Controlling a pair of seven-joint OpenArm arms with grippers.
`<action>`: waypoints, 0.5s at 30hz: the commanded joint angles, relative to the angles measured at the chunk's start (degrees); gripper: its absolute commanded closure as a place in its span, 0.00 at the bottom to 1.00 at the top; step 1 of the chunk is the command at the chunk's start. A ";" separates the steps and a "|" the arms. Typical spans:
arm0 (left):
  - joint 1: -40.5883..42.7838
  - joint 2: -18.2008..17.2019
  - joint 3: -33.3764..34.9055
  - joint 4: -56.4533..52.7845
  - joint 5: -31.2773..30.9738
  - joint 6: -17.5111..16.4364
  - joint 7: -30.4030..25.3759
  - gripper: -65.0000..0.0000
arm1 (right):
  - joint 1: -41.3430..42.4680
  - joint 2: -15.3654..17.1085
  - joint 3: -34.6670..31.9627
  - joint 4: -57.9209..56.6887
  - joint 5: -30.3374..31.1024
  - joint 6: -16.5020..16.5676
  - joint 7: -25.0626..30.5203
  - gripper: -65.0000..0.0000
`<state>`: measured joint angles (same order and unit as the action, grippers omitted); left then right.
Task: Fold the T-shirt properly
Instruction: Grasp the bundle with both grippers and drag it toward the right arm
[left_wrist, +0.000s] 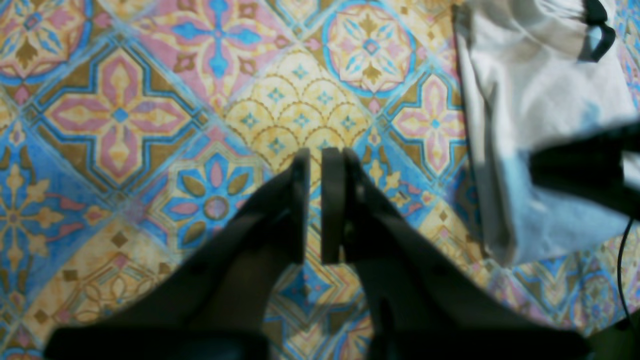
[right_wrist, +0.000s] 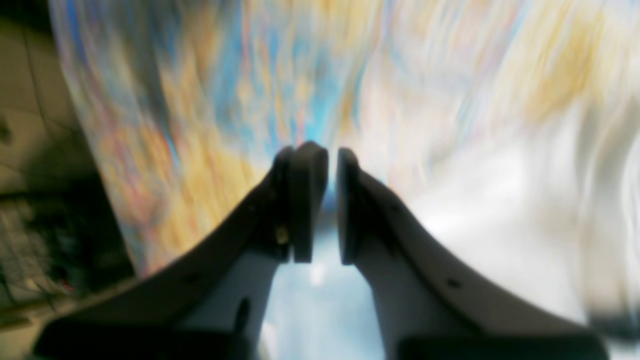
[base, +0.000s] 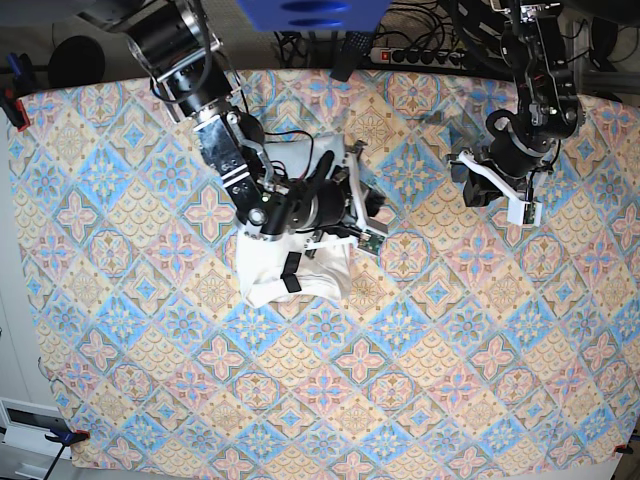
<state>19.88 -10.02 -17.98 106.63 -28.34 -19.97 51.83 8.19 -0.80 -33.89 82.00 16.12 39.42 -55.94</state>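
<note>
On the patterned worktop (base: 480, 330) we see the T-shirt (base: 300, 280) as a compact white bundle left of centre, so the folding looks almost done. Our right end effector (base: 352, 212) hangs over it, pads slightly apart, holding nothing. Our left end effector (left_wrist: 315, 200), pressed together and empty, waits well aside, probably to keep clear.
</note>
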 joint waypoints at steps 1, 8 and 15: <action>0.38 -0.48 -0.26 1.11 -1.07 -0.21 -0.98 0.95 | -0.41 -0.65 -0.35 -2.04 0.63 0.58 0.43 0.89; 1.44 -0.75 -0.35 1.11 -4.76 -0.21 -0.98 0.95 | 2.06 -1.53 0.00 -17.25 0.54 0.58 8.25 0.93; 1.44 -0.84 -0.35 1.20 -4.76 -0.21 -0.98 0.95 | 2.14 4.53 0.17 -19.36 0.54 0.58 10.45 0.93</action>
<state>21.58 -10.44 -18.24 106.72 -32.18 -19.86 51.90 9.50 3.68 -33.85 62.28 18.33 40.38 -43.53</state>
